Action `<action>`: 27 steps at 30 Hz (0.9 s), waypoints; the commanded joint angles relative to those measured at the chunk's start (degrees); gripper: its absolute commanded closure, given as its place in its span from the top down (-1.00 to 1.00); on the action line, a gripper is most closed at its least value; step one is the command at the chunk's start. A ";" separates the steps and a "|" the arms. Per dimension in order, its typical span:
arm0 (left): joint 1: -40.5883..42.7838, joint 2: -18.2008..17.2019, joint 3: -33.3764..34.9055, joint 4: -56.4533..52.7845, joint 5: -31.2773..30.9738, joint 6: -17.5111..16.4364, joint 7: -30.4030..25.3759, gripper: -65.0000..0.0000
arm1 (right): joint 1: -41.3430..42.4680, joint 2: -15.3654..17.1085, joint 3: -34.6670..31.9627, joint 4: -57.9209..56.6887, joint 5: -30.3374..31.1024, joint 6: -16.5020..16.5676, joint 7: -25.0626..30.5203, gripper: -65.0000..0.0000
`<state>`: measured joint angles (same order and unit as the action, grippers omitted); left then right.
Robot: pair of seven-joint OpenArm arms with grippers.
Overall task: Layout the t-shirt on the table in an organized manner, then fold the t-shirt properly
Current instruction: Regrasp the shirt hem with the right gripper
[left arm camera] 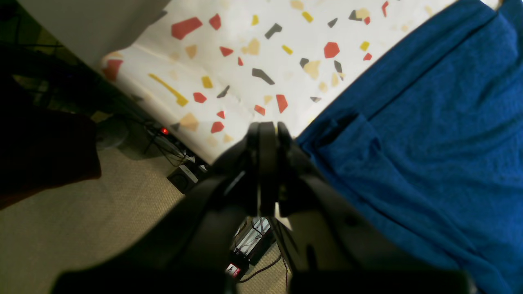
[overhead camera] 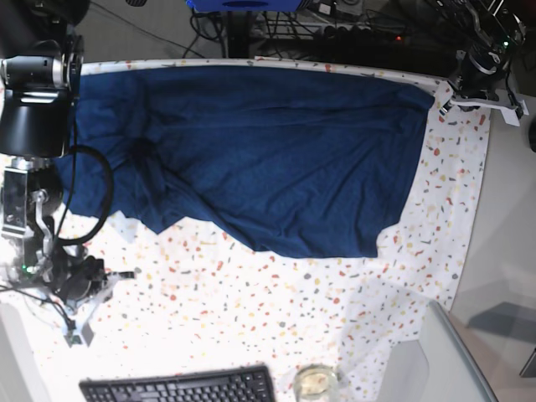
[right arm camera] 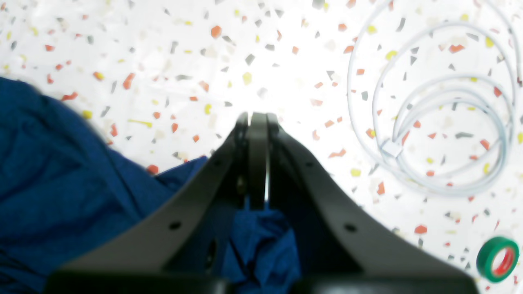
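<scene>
The navy-blue t-shirt lies spread wide across the far part of the speckled table, with a rumpled lower left edge. My left gripper is shut at the table's edge. The shirt's corner lies just beside it on the right, and I see no fabric between its tips. It shows in the base view at the top right. My right gripper is shut, with nothing between its fingers and bunched shirt fabric lower down. More of the shirt lies to its left. In the base view that gripper shows at the lower left.
A coiled white cable and a green tape roll lie on the table right of my right gripper. A keyboard and a glass sit at the near edge. Plain grey surface borders the right. Floor with cables lies below the left gripper.
</scene>
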<state>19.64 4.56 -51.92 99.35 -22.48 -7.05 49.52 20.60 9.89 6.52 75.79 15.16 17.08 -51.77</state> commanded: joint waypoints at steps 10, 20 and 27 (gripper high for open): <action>-1.13 -0.56 0.01 0.83 -0.33 -0.12 -0.77 -1.00 | 0.72 -3.69 -7.18 -12.62 0.45 0.02 4.08 0.39; -0.61 -0.56 -0.17 0.83 -0.33 -0.12 -0.77 -1.00 | 2.39 -3.16 -10.61 -27.22 0.45 0.02 15.94 -0.04; -0.52 -0.56 -0.17 0.83 -0.33 -0.12 -0.77 -1.00 | 2.56 -3.16 -10.52 -26.95 0.71 0.11 15.86 -0.94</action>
<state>19.03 4.47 -51.94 99.29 -22.50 -7.05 49.52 21.32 6.44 -4.14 47.66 15.40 16.88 -36.80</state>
